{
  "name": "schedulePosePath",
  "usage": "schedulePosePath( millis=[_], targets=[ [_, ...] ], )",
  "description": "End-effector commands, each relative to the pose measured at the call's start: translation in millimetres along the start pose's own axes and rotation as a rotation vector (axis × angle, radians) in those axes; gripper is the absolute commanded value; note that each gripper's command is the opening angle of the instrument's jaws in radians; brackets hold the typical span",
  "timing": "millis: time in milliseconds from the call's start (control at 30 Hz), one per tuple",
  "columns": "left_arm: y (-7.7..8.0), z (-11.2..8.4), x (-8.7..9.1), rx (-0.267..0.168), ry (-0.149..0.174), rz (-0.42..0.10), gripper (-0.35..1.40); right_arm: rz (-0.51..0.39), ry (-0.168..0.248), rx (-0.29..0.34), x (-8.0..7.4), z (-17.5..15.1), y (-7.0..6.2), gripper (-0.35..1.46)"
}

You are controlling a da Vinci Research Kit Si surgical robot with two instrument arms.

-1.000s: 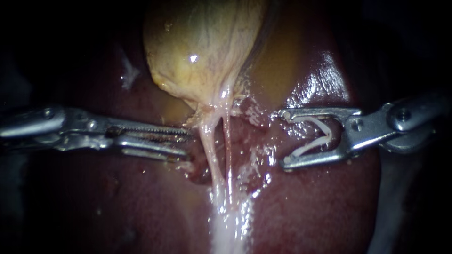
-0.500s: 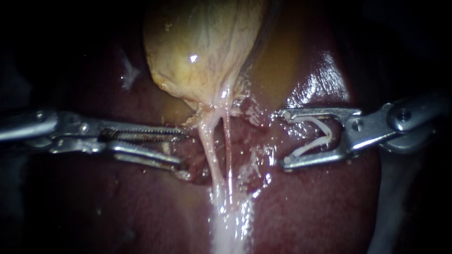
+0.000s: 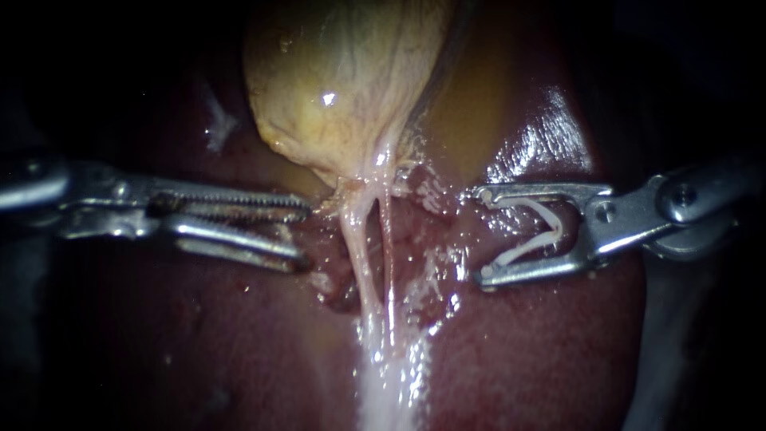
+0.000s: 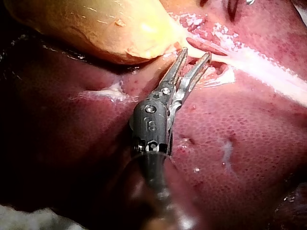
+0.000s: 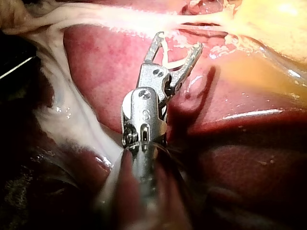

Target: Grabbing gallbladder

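1. The gallbladder (image 3: 343, 88), yellow and wet, is lying on the dark red liver (image 3: 542, 351). Its narrow end is tapering into thin pale tubes (image 3: 357, 247), which are running away from it across the liver surface.
2. The left instrument (image 3: 306, 233) is coming in level, just below the gallbladder's narrow end. Its toothed jaws are standing a little apart and gripping nothing. The tips are sitting near the tubes and are not on the gallbladder wall.
3. In the left wrist view, the gallbladder (image 4: 96, 28) is lying ahead of the left instrument (image 4: 195, 53) and off to one side. One jaw tip is sitting right at the gallbladder's edge; I cannot tell whether it is touching.
4. The right instrument (image 3: 480, 236) is waiting on the other side of the tubes, apart from the gallbladder. Its jaws are standing wide apart and carrying a white clip (image 3: 536, 230), whose two legs are resting against both jaws.
5. In the right wrist view, the right instrument (image 5: 178, 40) is pointing at the tubes. The gallbladder (image 5: 273, 24) is lying ahead of it and to the side, with neither jaw touching it.
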State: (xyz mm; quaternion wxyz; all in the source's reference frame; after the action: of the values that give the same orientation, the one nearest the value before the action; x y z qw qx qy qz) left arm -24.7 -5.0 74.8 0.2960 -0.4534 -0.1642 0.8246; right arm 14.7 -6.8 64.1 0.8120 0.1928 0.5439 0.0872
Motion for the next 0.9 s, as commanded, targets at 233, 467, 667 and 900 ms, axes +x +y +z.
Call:
schedulePosePath(
  millis=[233, 467, 667, 900],
  targets=[
    [-1.9, 1.9, -0.5, 0.013, 0.001, 0.004, 0.26, 0.000, 0.000, -0.001, 0.0, 0.1, 0.0, 0.48],
    [-2.1, 3.4, -1.2, 0.022, 0.002, 0.007, 0.26, 0.000, 0.000, -0.001, 0.1, 0.1, 0.0, 0.48],
    [-2.1, 4.9, -1.9, 0.035, 0.004, 0.011, 0.26, 0.001, 0.000, -0.001, 0.1, 0.1, 0.0, 0.48],
    [-2.5, 5.7, -2.5, 0.036, 0.004, 0.014, 0.26, 0.001, 0.000, -0.001, 0.1, 0.2, 0.0, 0.48]
  ],
)
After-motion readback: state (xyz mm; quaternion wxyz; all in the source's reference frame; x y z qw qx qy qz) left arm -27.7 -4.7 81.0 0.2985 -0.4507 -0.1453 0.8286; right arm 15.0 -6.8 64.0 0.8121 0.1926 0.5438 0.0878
